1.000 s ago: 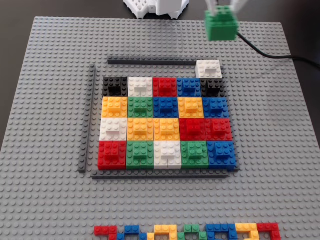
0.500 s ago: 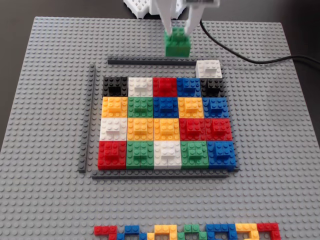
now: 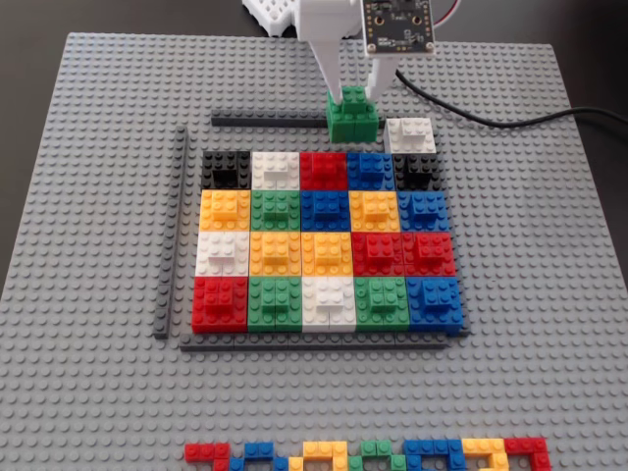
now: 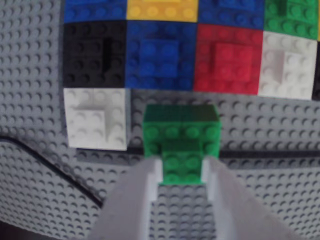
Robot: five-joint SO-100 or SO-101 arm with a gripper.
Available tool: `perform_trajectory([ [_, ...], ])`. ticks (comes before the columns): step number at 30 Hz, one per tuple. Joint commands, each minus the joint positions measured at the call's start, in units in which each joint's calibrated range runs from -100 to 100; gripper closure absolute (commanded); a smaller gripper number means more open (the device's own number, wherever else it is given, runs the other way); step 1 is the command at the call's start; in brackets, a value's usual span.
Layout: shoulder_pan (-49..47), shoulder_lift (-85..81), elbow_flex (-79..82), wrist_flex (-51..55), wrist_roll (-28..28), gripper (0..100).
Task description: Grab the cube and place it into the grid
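The green cube (image 3: pixel 353 120) is held above the grey baseplate just beyond the grid's far row, on the line of the dark strip (image 3: pixel 265 121). In the wrist view the cube (image 4: pixel 181 131) sits in front of the grid's blue and red cells. My gripper (image 3: pixel 355 95) comes down from above, and its two white fingers clasp the cube's small raised top brick on both sides (image 4: pixel 182 167). The grid (image 3: pixel 324 240) of red, yellow, blue, green, white and black blocks fills the middle of the plate and the top of the wrist view (image 4: pixel 220 60).
A white block (image 3: pixel 410 134) stands right of the cube in the fixed view and left of it in the wrist view (image 4: pixel 96 119). A black cable (image 3: pixel 510 118) runs off to the right. A row of small coloured bricks (image 3: pixel 368 454) lies at the plate's front edge.
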Motion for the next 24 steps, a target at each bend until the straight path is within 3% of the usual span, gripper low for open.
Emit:
perform_trajectory([
  [1, -0.7, 0.8, -0.7, -1.1, -0.8, 96],
  [24, -2.9, 8.6, -1.0, -4.9, -2.7, 96],
])
